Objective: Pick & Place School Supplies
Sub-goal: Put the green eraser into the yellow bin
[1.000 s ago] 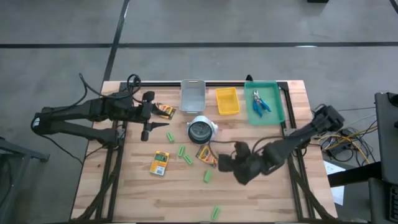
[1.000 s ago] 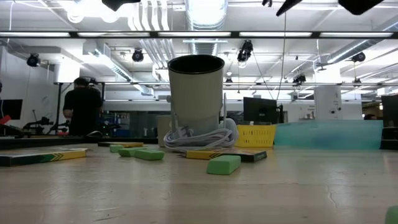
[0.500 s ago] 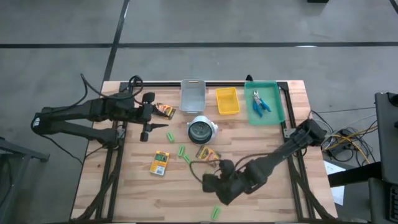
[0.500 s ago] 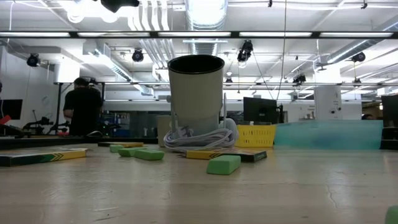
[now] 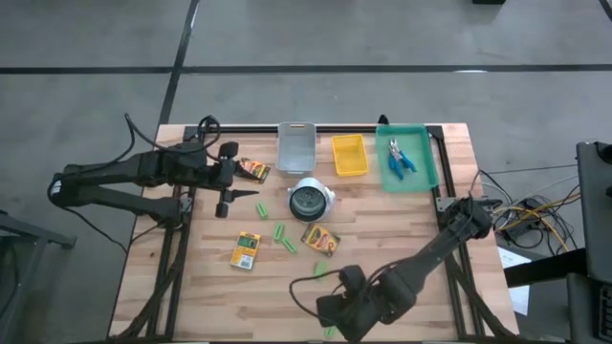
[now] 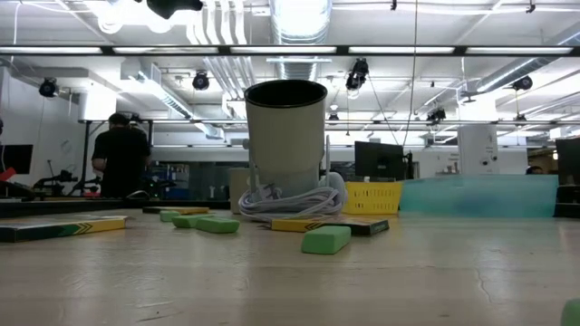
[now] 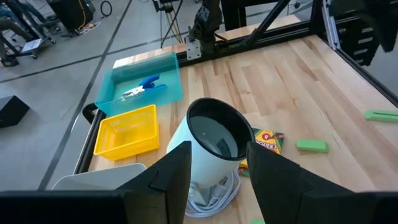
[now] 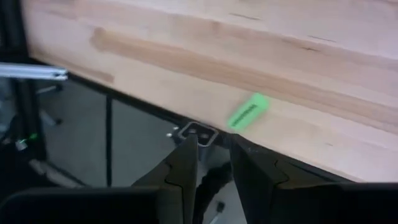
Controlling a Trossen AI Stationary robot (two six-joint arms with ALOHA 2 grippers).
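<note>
Looking straight down, the left tool (image 5: 227,180) hangs over the counter's (image 5: 402,225) far left part, just beside one crayon box (image 5: 253,170). Two more crayon boxes (image 5: 246,250) lie nearer the middle, one of them (image 5: 319,239) close to a white cup (image 5: 309,199) with a cable around it. Green sticks (image 5: 284,238) are scattered between them. Along the far edge stand a grey tray (image 5: 296,146), a yellow basket (image 5: 349,155) and a teal tray (image 5: 422,172) with the blue-handled pliers (image 5: 400,158) inside. The right tool (image 5: 335,311) sits at the near edge, over another green stick (image 5: 329,331).

From counter height, the cup stands upright with a green piece (image 6: 325,239) in front of it; a person (image 6: 122,154) stands in the room behind.

The left wrist view shows that tool's fingers (image 7: 171,177) spread, nothing between them, with the cup beyond.

The right wrist view shows its fingers (image 8: 183,171) a little apart and empty, with the edge stick (image 8: 247,111) lying just beyond them on the wood, untouched.
</note>
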